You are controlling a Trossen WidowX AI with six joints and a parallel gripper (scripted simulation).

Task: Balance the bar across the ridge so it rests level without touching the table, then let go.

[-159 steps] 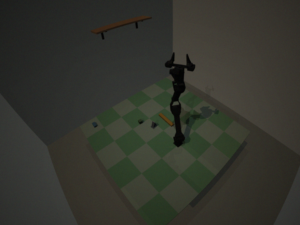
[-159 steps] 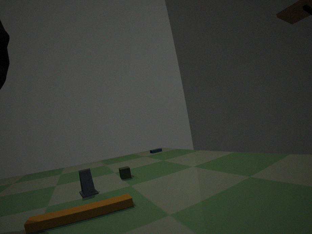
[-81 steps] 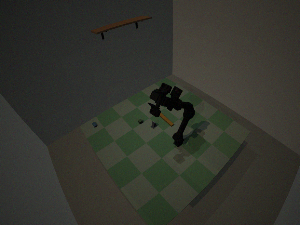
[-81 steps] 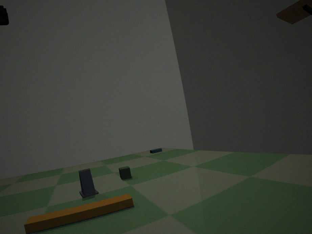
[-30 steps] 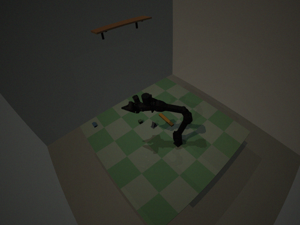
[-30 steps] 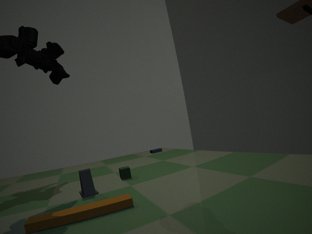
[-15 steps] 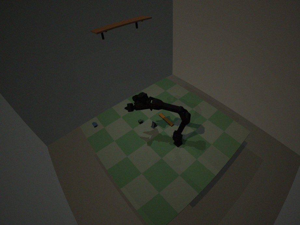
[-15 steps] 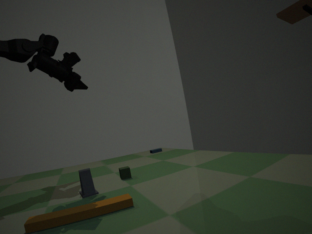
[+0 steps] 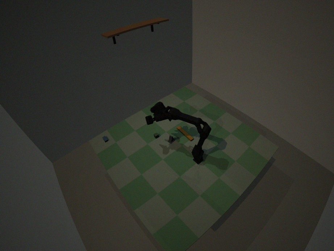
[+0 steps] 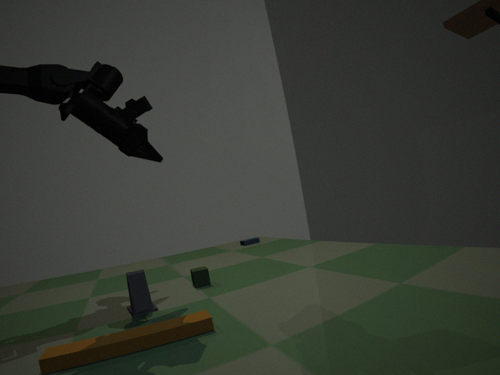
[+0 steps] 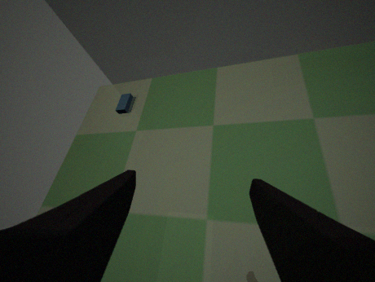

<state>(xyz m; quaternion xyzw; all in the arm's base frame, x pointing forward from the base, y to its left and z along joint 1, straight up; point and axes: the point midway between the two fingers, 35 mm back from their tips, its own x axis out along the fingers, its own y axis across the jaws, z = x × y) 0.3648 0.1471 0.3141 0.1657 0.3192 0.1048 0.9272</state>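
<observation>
The orange bar [image 9: 184,133] [image 10: 129,338] lies flat on the checkered table, with its full length on the surface. The grey ridge [image 9: 171,139] [image 10: 139,292] stands upright on its base beside the bar, apart from it, with nothing on top. My gripper [image 10: 160,159] [image 11: 194,182] is open and empty, high above the table and tilted downward. In the wrist view its two dark fingers stand wide apart, and neither the bar nor the ridge shows there. In the top view the fingers are dark and partly hard to make out.
A small dark green block [image 9: 156,135] [image 10: 200,277] stands near the ridge. A blue block [image 9: 105,138] [image 10: 250,241] [image 11: 125,103] lies near the table's far corner. A wooden shelf [image 9: 134,26] [image 10: 470,20] hangs on the wall high above.
</observation>
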